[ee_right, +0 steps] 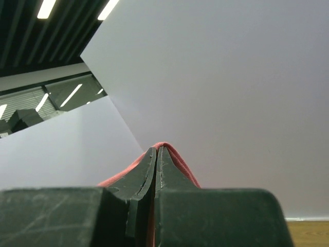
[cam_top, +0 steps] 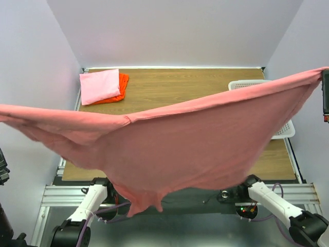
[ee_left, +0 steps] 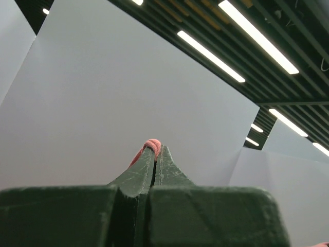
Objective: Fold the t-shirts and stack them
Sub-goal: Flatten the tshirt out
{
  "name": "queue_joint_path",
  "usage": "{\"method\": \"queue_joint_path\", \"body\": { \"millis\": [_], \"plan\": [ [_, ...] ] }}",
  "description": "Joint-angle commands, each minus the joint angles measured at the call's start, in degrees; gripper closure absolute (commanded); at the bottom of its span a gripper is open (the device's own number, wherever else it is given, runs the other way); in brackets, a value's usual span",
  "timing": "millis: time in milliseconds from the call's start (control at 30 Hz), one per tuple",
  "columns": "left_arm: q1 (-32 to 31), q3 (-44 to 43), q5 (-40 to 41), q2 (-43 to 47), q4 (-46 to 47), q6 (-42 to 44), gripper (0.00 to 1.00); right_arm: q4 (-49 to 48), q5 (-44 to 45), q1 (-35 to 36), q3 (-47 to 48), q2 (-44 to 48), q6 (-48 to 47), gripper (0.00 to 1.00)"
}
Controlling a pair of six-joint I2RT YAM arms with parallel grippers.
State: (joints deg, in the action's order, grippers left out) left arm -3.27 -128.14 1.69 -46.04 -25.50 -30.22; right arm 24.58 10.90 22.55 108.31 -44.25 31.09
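Note:
A large dusty rose-red t-shirt (cam_top: 175, 149) hangs stretched wide in the air across the top view, high above the table. My left gripper (ee_left: 155, 148) is shut on one end of it; a fold of rose cloth (ee_left: 150, 145) shows at the fingertips. My right gripper (ee_right: 157, 149) is shut on the other end, with the cloth edge (ee_right: 180, 162) draped over the tips. In the top view the right gripper (cam_top: 325, 95) is at the right edge; the left one is out of frame. A folded pale pink t-shirt (cam_top: 99, 86) lies on a folded orange-red one (cam_top: 122, 87) at the table's back left.
A white mesh basket (cam_top: 285, 128) stands at the table's right side, partly hidden by the held shirt. The wooden table (cam_top: 175, 85) has white walls on three sides. Both arm bases (cam_top: 92, 198) sit at the near edge.

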Motion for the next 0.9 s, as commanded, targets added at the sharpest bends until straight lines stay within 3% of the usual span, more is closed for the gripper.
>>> {"method": "queue_joint_path", "body": {
  "millis": [0,200,333,533,700,867],
  "plan": [
    [0.2,0.3,0.3,-1.0,4.0,-0.4,1.00,0.6,3.2,0.0,-0.8,-1.7,-0.8,0.99],
    [0.2,13.0,3.6,-0.9,7.8,0.2,1.00,0.5,10.8,0.0,-6.7,-5.2,-1.2,1.00],
    [0.2,30.7,5.6,-2.6,15.0,0.0,1.00,-0.1,18.5,0.0,-16.1,-9.5,-0.4,1.00],
    [0.2,47.9,6.6,-14.5,28.3,-4.1,1.00,-9.7,30.9,-0.1,-30.4,-20.6,1.2,1.00],
    [0.0,55.3,5.7,-31.7,37.4,-2.2,1.00,-19.0,25.6,-4.1,-36.2,-33.7,2.7,1.00],
    [-0.1,50.8,6.2,-47.2,39.6,0.9,1.00,-21.7,18.7,-10.7,-31.9,-49.2,5.0,1.00]
  ]
}}
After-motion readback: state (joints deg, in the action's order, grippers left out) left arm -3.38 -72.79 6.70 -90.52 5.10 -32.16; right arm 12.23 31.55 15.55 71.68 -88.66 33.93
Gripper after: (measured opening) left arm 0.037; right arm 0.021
